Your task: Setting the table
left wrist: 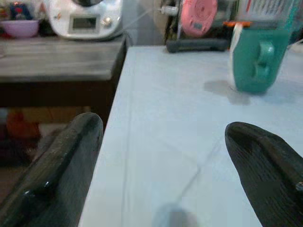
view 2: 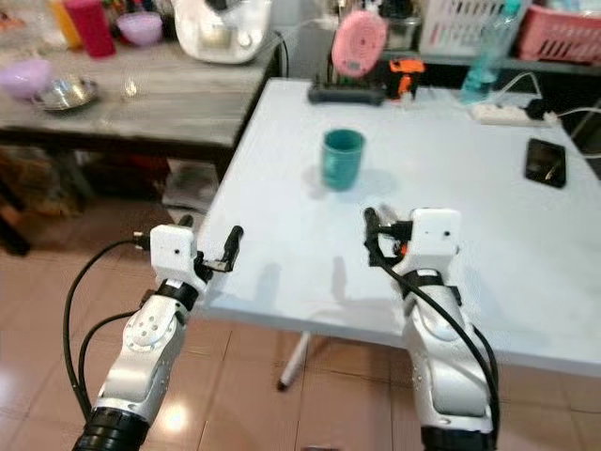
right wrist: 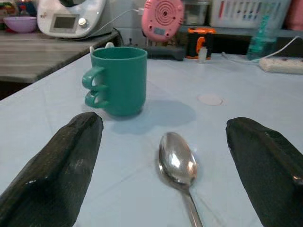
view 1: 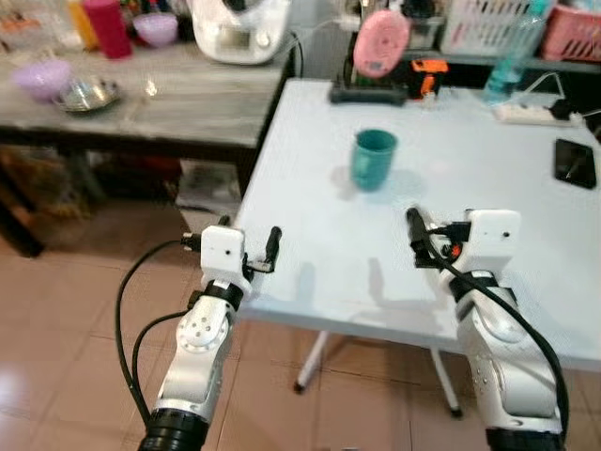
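Note:
A teal mug stands upright on the pale blue table, toward its middle. A metal spoon lies on the table just short of the mug, bowl end toward it. My right gripper hovers low over the table, open, its fingers above the spoon and apart from it. My left gripper is open and holds nothing. It sits at the table's near left edge, with the mug far ahead of it.
A grey wooden side table at the left carries a purple bowl, a metal dish and a white appliance. On the blue table's far side are a pink fan, a power strip and a black phone.

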`<state>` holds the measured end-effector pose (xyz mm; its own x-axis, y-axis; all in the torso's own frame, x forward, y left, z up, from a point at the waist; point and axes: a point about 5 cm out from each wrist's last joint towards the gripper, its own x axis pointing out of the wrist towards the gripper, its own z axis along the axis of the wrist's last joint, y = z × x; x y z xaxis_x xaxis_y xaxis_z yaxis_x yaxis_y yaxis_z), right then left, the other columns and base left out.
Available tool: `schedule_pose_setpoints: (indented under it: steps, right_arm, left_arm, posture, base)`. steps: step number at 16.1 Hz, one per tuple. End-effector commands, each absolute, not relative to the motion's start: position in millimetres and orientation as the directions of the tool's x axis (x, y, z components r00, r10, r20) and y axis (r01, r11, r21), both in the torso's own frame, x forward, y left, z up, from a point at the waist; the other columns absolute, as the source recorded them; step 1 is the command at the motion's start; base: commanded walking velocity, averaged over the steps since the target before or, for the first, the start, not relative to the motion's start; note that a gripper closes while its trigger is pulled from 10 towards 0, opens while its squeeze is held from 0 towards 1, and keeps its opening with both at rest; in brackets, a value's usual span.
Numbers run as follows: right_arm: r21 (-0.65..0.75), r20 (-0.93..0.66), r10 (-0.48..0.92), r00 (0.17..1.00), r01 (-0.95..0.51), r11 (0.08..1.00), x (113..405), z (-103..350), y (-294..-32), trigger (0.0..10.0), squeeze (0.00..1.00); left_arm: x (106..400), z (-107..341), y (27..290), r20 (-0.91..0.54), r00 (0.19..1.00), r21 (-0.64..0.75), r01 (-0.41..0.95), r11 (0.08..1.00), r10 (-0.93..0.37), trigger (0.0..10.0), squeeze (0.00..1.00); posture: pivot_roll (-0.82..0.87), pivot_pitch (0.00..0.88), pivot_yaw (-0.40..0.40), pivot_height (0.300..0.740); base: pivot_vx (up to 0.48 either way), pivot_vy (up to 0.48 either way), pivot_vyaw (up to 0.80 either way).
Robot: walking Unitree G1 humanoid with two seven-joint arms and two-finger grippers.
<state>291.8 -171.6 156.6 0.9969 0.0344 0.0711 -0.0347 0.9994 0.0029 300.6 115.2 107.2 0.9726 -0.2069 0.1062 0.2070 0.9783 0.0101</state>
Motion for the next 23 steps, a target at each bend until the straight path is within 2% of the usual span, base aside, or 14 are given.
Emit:
schedule_pose_setpoints:
  steps: [1,4,10,20,23]
  right_arm:
    - [0.000,0.074,0.044,0.996,-0.044,0.999,292.0,158.2,-168.9,10.0,0.00]
    - [-0.003,0.070,0.045,0.997,-0.045,0.999,292.5,157.8,-169.8,10.0,0.00]
    - [-0.002,0.068,0.031,0.997,-0.030,1.000,292.2,157.3,-172.1,10.0,0.00]
    - [-0.005,0.064,0.021,0.998,-0.021,1.000,291.8,156.4,-174.0,10.0,0.00]
    - [0.000,0.064,0.019,0.998,-0.019,1.000,291.5,156.4,-173.4,10.0,0.00]
  left_arm:
    - [301.5,107.9,118.3,0.107,0.975,0.014,0.193,0.981,-0.194,10.0,0.00]
    - [302.0,108.5,116.3,0.115,0.974,-0.014,0.200,0.980,-0.197,10.0,0.00]
    - [298.8,101.8,111.4,0.090,0.962,0.024,0.258,0.966,-0.259,10.0,0.00]
    - [300.3,103.4,109.6,0.102,0.961,-0.001,0.258,0.966,-0.257,10.0,0.00]
    - [300.3,101.4,109.6,0.091,0.960,-0.028,0.269,0.963,-0.266,10.0,0.00]
  posture:
    - [-0.26,0.078,0.041,0.740]
    - [-0.26,0.077,0.036,0.740]
    - [-0.26,0.078,0.034,0.740]
    - [-0.27,0.076,0.036,0.740]
    - [-0.27,0.075,0.036,0.740]
  base:
    - [0.000,-0.480,0.00]
    - [0.000,0.000,0.00]
    - [0.000,0.000,0.00]
    - [0.000,-0.422,0.00]
    - [0.000,0.000,0.00]
